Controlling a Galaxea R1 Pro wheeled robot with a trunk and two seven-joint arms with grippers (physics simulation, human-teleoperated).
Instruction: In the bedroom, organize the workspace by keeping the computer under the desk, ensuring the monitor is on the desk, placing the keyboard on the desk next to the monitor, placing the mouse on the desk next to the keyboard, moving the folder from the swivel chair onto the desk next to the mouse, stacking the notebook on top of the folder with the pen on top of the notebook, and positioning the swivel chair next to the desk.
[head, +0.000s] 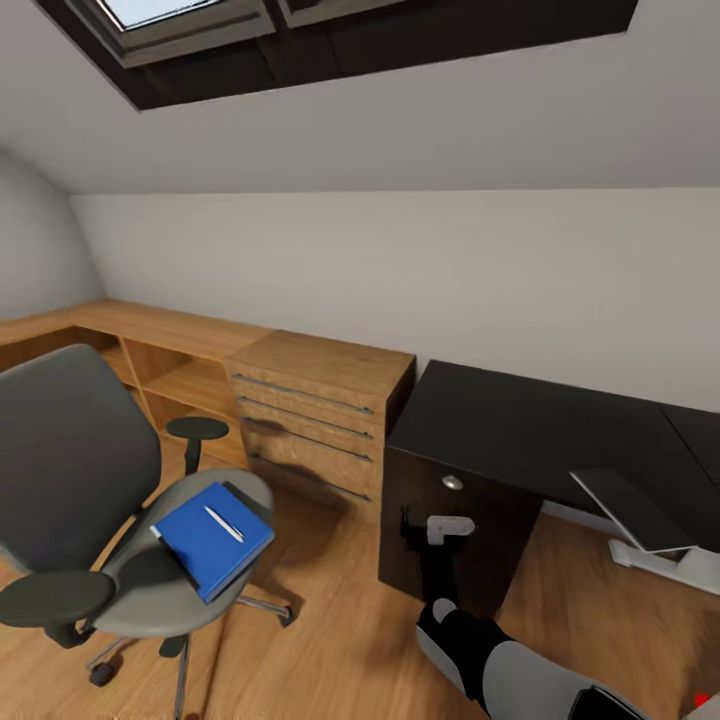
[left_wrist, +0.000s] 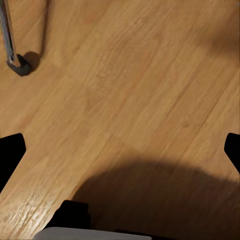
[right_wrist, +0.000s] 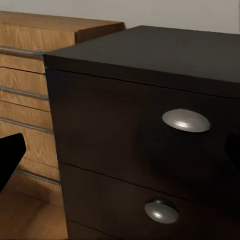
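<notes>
The grey swivel chair (head: 70, 470) stands on the floor at the left. On its seat lies the blue folder (head: 213, 540) with the pale pen (head: 224, 524) on top. I cannot make out a notebook apart from the folder. The black desk (head: 540, 425) is at the right, away from the chair. My right gripper (head: 420, 522) (right_wrist: 120, 152) is open, close in front of the desk's drawers and their silver knobs (right_wrist: 186, 120). My left gripper (left_wrist: 120, 150) hangs open over bare floor near a chair castor (left_wrist: 18, 65). Computer, keyboard and mouse are out of view.
A light wooden counter (head: 320, 400) with bar-handled drawers runs along the wall between chair and desk. A thin grey panel (head: 630, 508) on a pale foot leans in front of the desk's right part; I cannot tell what it is. Wooden floor (head: 330, 640) lies open between chair and desk.
</notes>
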